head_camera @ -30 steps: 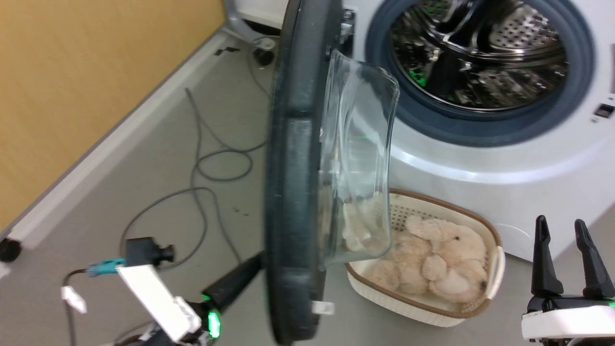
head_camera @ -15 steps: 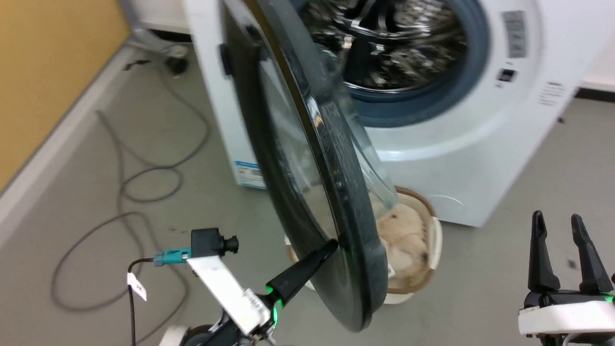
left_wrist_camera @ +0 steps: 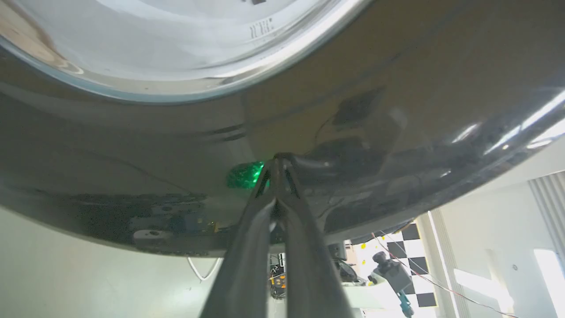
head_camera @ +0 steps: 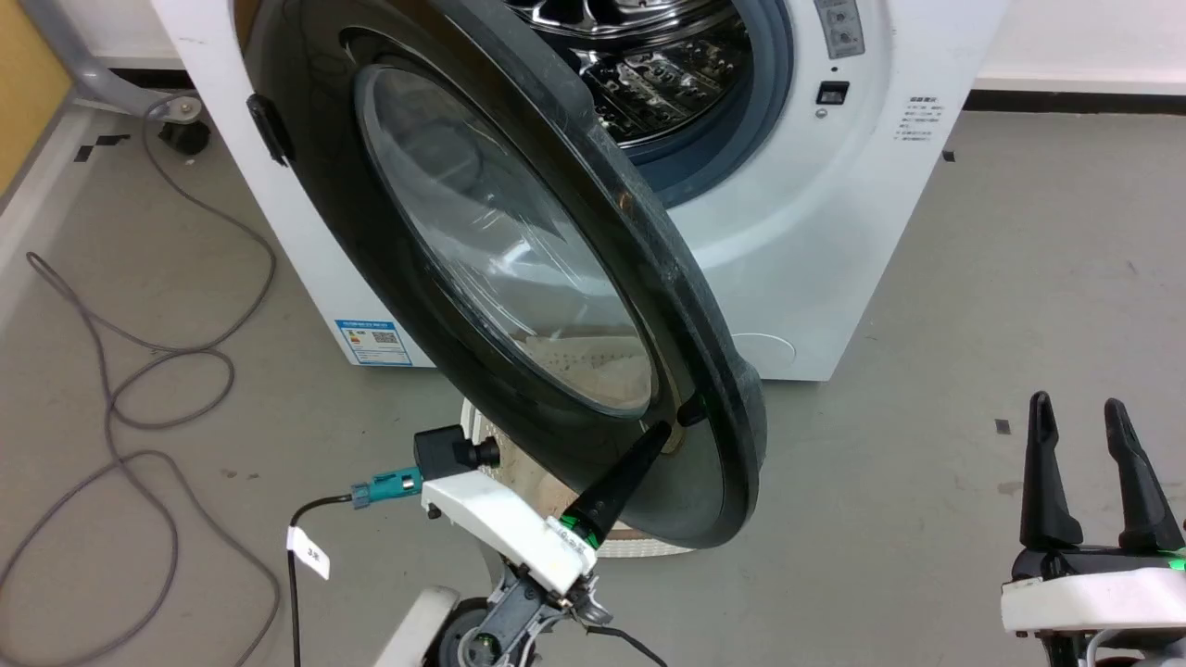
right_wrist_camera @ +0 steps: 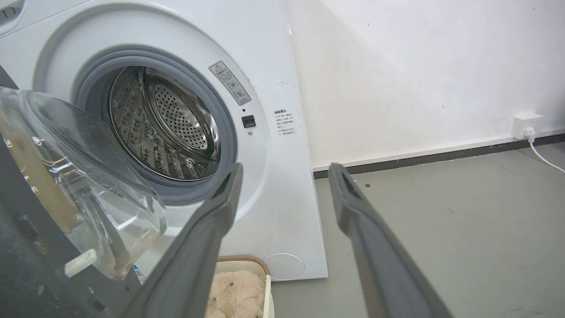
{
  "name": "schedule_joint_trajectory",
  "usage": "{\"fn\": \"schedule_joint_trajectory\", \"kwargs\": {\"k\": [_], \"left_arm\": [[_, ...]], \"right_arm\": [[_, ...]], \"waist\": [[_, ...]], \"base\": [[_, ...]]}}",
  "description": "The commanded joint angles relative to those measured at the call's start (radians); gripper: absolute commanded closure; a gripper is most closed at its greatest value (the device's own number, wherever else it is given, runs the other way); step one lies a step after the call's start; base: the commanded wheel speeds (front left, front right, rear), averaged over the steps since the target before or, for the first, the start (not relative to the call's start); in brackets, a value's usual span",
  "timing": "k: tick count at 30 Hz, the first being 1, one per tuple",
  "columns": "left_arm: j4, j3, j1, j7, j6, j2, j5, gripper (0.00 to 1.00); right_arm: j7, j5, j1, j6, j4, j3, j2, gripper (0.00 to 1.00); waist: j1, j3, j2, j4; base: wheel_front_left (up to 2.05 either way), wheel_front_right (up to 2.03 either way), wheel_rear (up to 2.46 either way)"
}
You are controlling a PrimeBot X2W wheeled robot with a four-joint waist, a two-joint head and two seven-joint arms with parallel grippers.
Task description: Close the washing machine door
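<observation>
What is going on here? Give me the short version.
The robot is closing the washing machine door. Its left gripper, fingers shut together, presses its tip against the door's black outer face near the lower edge. The door stands partly open, not yet latched, so the steel drum of the washing machine is exposed. The right gripper hangs open off to the side, touching nothing. A basket holding a plush toy sits below the door.

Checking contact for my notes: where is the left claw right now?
Head view, lower middle: the shut left claw touches the lower rim of the half-open door, in front of the washing machine.
</observation>
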Motion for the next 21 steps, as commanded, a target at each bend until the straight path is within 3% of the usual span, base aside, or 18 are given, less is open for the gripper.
{"fn": "schedule_joint_trajectory", "kwargs": {"k": [1,5,11,14,18,21], "left_arm": [[0.011,-0.008,-0.016,-0.014,-0.005,0.002,-0.004,1.00],[0.035,-0.043,-0.029,-0.065,-0.005,0.006,0.003,1.00],[-0.020,-0.067,-0.030,-0.168,-0.005,0.069,0.043,1.00],[-0.042,-0.091,-0.035,-0.269,-0.005,0.130,0.129,1.00],[0.031,-0.139,-0.053,-0.418,-0.004,0.227,0.349,1.00],[0.092,-0.087,-0.064,-0.456,0.065,0.242,0.507,1.00]], "right_arm": [[-0.005,0.005,-0.017,0.001,0.003,0.001,0.001,0.00],[-0.005,0.015,-0.019,0.001,0.008,0.009,0.001,0.00],[-0.005,0.037,-0.018,0.001,-0.005,-0.002,0.001,0.00],[-0.005,0.038,-0.016,0.001,-0.013,-0.013,0.001,0.00],[-0.005,0.028,-0.023,0.001,-0.030,-0.032,0.001,0.00],[-0.005,0.014,-0.033,0.001,-0.046,-0.041,0.001,0.00]], "waist": [[-0.0001,0.001,0.0000,-0.003],[-0.0001,-0.002,0.0000,-0.003],[-0.0001,-0.022,0.0000,0.009],[-0.0001,-0.038,0.0000,0.016],[-0.0001,-0.063,0.0000,0.025],[-0.0001,-0.078,0.0000,0.032]], "base": [[0.00,0.00,0.00],[0.00,0.00,0.00],[0.00,0.00,0.00],[0.00,0.00,0.00],[0.00,0.00,0.00],[0.00,0.00,0.00]]}}
